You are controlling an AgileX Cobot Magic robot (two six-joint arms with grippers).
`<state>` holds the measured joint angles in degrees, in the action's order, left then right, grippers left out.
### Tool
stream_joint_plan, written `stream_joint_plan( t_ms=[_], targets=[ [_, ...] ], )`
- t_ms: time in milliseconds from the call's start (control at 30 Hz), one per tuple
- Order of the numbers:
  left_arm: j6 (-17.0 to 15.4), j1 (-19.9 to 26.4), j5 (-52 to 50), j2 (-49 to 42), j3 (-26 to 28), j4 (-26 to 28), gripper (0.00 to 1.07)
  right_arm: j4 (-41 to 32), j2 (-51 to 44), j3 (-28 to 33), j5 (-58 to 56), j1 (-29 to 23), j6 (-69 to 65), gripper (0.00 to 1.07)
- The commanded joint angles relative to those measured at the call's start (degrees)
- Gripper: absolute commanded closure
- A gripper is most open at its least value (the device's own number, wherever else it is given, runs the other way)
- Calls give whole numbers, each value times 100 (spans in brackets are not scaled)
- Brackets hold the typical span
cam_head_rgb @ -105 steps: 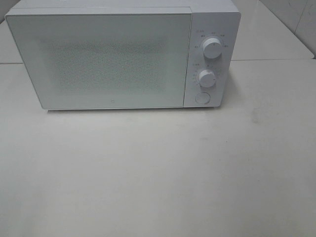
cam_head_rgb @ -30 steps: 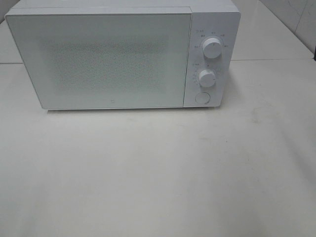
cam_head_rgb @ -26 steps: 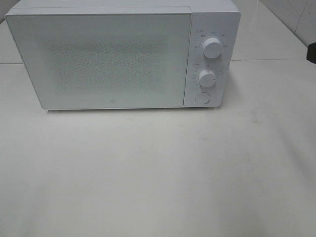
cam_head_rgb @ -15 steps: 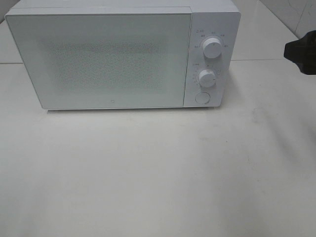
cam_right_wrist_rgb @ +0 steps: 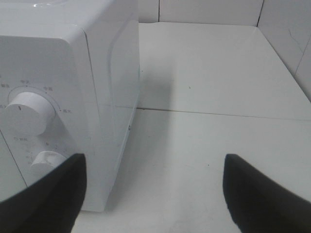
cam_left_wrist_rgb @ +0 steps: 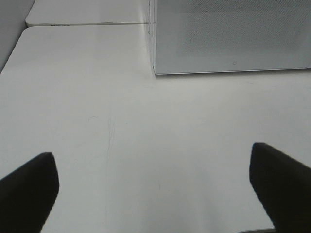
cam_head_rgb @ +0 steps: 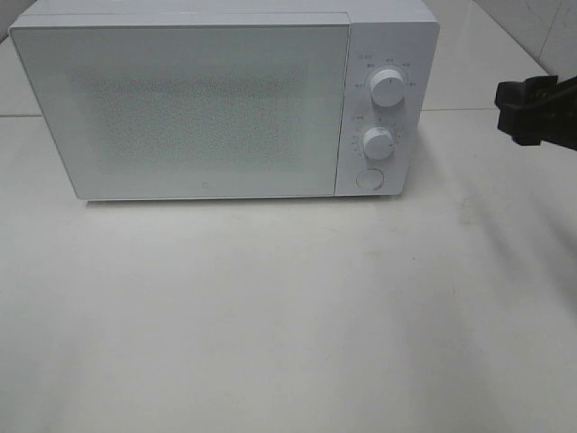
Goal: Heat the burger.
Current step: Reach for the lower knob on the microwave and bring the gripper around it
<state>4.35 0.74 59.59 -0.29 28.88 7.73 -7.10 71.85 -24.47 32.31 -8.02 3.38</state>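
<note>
With my left gripper and right gripper both apart and empty, I saw no burger; presumably soft, it needed a gentle side grip.

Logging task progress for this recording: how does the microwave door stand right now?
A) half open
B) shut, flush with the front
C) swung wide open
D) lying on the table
B: in the exterior view the microwave door lies flush beside the control panel, with no gap showing along its edge.
</note>
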Motion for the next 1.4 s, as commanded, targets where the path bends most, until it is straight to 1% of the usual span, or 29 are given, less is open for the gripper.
stream_joint_plan(
  t_ms=[33, 67, 100, 133, 167, 200, 233, 267, 300, 333, 367, 400, 433, 467, 500, 533, 567, 633, 667, 700, 733, 800, 900, 933, 1100, 1200, 1400],
  targets=[
    [11, 6, -11, -143, -17, 6, 6, -521, 160, 195, 665, -298, 693, 32],
    [11, 6, -11, -143, -17, 6, 6, -521, 160, 195, 665, -298, 693, 32],
    [11, 6, -11, -143, -17, 6, 6, -922, 298, 264, 894, -544, 1003, 32],
    [11, 6, -11, -143, -17, 6, 6, -1129, 378, 298, 1043, -682, 1134, 32],
    [11, 6, -11, -143, -17, 6, 6, -1129, 378, 298, 1043, -682, 1134, 32],
    [11, 6, -11, -143, -17, 6, 6, -1513, 510, 344, 1301, -980, 1346, 32],
    [11, 6, -11, -143, -17, 6, 6, -1513, 510, 344, 1301, -980, 1346, 32],
    [11, 6, -11, -143, -17, 6, 6, -1725, 584, 344, 1438, -1134, 1478, 32],
    [11, 6, -11, -143, -17, 6, 6, -2108, 733, 344, 1707, -1427, 1719, 32],
    [11, 6, -11, -143, -17, 6, 6, -2108, 733, 344, 1707, -1427, 1719, 32],
    [11, 6, -11, -143, -17, 6, 6, -2504, 859, 344, 1954, -1719, 1925, 32],
    [11, 6, -11, -143, -17, 6, 6, -2716, 928, 344, 2091, -1885, 1994, 32],
    [11, 6, -11, -143, -17, 6, 6, -2716, 928, 344, 2091, -1885, 1994, 32],
    [11, 6, -11, -143, -17, 6, 6, -3065, 1060, 344, 2349, -2206, 2045, 32],
    [11, 6, -11, -143, -17, 6, 6, -3209, 1140, 344, 2487, -2326, 2045, 32],
    [11, 6, -11, -143, -17, 6, 6, -3209, 1140, 344, 2487, -2326, 2045, 32],
    [11, 6, -11, -143, -17, 6, 6, -3535, 1301, 344, 2750, -2607, 2045, 32],
    [11, 6, -11, -143, -17, 6, 6, -3655, 1364, 344, 2865, -2710, 2045, 32],
    [11, 6, -11, -143, -17, 6, 6, -3902, 1518, 344, 3146, -2939, 2045, 32],
    [11, 6, -11, -143, -17, 6, 6, -3976, 1610, 344, 3295, -3054, 2045, 32],
    [11, 6, -11, -143, -17, 6, 6, -3976, 1610, 344, 3295, -3054, 2045, 32],
    [11, 6, -11, -143, -17, 6, 6, -4125, 1948, 344, 3804, -3426, 1851, 32],
    [11, 6, -11, -143, -17, 6, 6, -4154, 2028, 344, 3930, -3484, 1759, 32],
    [11, 6, -11, -143, -17, 6, 6, -4154, 2166, 344, 4142, -3575, 1570, 32],
    [11, 6, -11, -143, -17, 6, 6, -4154, 2406, 338, 4549, -3673, 1197, 32],
    [11, 6, -11, -143, -17, 6, 6, -4291, 2647, 166, 4544, -3701, 1014, 32],
    [11, 6, -11, -143, -17, 6, 6, -4291, 3002, -149, 4555, -3701, 877, 32]
  ],
)
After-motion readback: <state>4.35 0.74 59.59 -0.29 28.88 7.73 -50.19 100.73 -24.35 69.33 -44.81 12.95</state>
